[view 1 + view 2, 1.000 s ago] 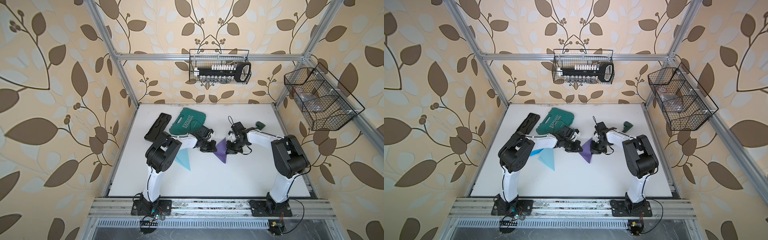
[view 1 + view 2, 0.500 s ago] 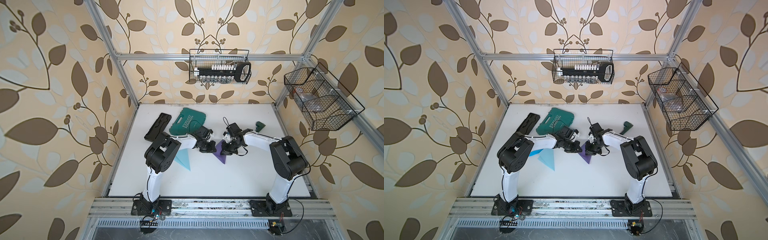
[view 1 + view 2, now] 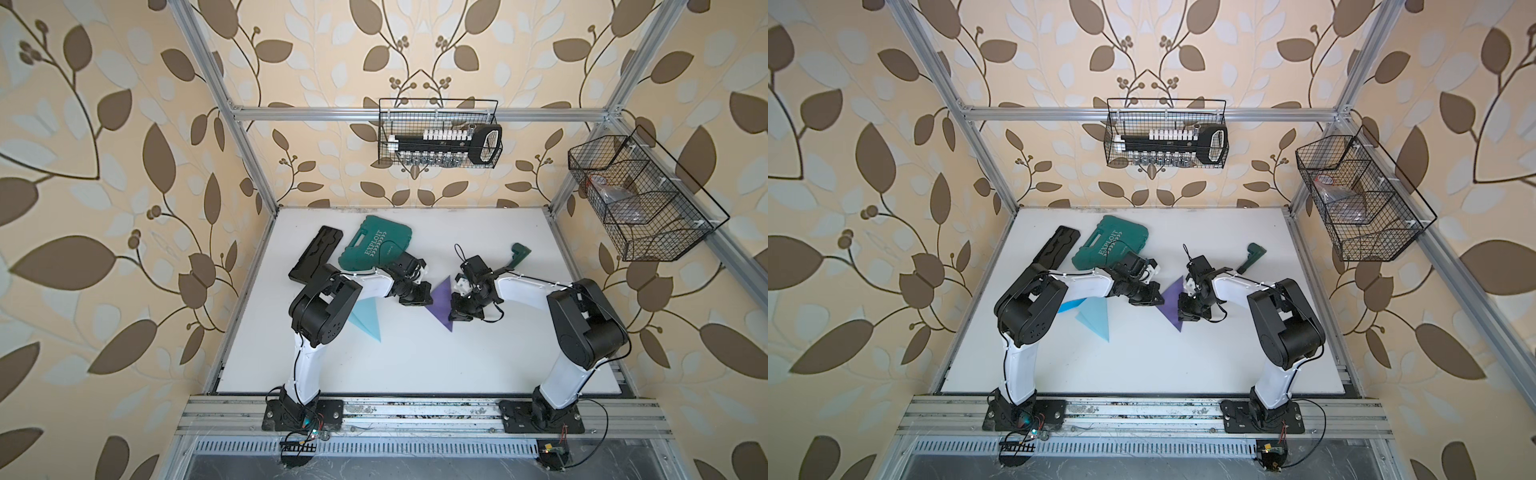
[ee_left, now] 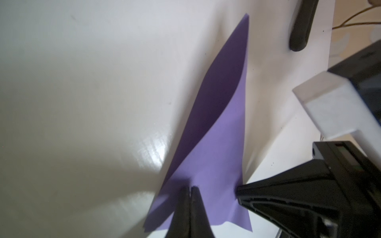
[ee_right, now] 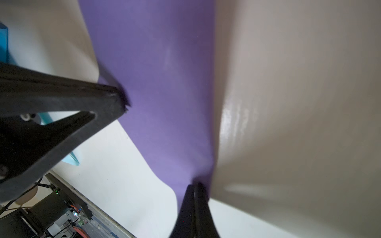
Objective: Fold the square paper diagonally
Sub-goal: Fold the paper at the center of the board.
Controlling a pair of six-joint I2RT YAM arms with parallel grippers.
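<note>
The purple paper [image 3: 441, 305] [image 3: 1172, 306] lies mid-table, folded into a triangle. Its long crease faces the right arm. My left gripper [image 3: 427, 296] [image 3: 1158, 298] is shut, its tips pressing down on the triangle's left corner. In the left wrist view these tips [image 4: 190, 188] rest on the paper [image 4: 218, 156], whose top layer bows up a little along one open edge. My right gripper [image 3: 452, 316] [image 3: 1182, 318] is shut and presses on the crease. In the right wrist view its tips [image 5: 194, 185] sit at the edge of the paper [image 5: 165, 82].
A light blue folded triangle [image 3: 368, 321] lies beside the left arm. A green tool case [image 3: 376, 247] and a black tray [image 3: 316, 257] sit at the back left. A small green tool [image 3: 519, 252] lies behind the right arm. Wire baskets [image 3: 438, 133] hang on the walls.
My right gripper has slid along the paper's crease, first leftward, then toward the table's front. The left gripper has stayed on its corner.
</note>
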